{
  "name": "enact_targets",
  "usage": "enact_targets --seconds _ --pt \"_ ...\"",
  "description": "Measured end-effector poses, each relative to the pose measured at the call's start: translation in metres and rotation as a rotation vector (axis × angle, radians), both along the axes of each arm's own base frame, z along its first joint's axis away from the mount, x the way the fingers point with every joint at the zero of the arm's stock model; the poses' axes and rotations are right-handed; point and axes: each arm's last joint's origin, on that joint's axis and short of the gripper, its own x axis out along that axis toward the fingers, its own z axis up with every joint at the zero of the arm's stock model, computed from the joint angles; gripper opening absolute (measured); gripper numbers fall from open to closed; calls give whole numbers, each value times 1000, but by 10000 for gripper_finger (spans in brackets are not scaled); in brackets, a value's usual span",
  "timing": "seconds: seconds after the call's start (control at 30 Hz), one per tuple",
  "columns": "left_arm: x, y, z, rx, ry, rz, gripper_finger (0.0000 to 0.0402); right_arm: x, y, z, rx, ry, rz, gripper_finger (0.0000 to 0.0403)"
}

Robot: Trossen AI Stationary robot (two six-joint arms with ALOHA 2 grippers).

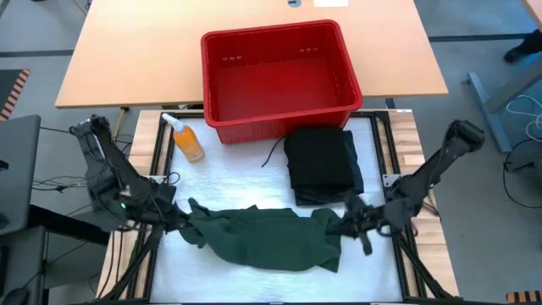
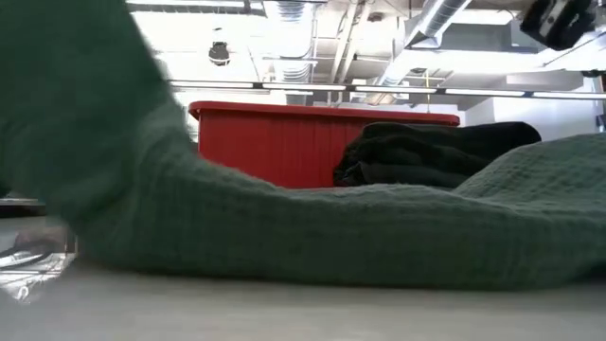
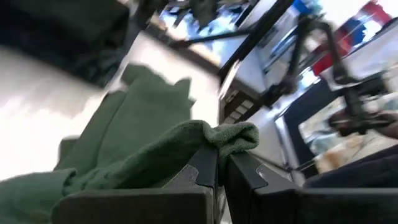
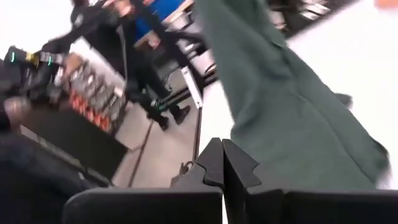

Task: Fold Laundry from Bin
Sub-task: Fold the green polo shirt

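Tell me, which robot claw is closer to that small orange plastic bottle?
The left gripper: it sits just below the orange bottle, pinching the green cloth's left end. The right gripper is across the table, at the cloth's right end.

Dark green garment [image 1: 262, 237], waffle-textured weave, plain, no print
Folded pile of laundry [image 1: 322, 165] black, plain
Bin [image 1: 279, 80] bright red, slotted pattern along walls
Bottle [image 1: 186, 140] orange, white cap
Table surface [image 1: 229, 182] under cloth white; bare wood edge strips light tan
Second table [image 1: 127, 51] behind, light wood tone
Both arms black; left gripper [image 3: 221, 171] and right gripper [image 4: 222, 163] dark grey to black fingers
Floor grey
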Motion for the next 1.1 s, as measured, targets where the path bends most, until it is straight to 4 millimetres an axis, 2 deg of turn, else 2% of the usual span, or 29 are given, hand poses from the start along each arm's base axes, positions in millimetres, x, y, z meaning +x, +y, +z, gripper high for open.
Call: enact_targets --seconds 0.1,0.27,0.43,0.6,0.7,0.87,1.1 --pt "-2 3 6 13 -44 -16 0 -7 -10 -4 77 102 -49 37" --pt "1 -2 -1 50 0 -40 0 -4 -13 -33 48 329 -136 105" --pt "4 -8 -9 71 59 -55 0 17 -16 -51 51 405 -196 178" --pt "4 -8 -10 73 67 -49 0 44 -15 -74 -57 447 -103 229" --pt "4 -8 -10 65 68 -45 0 58 -12 -83 -180 417 -37 238" --pt "4 -8 -10 54 71 -43 0 79 -15 -92 -282 436 -26 239" --pt "4 -8 -10 53 71 -42 0 93 -29 -117 -324 542 -54 239"
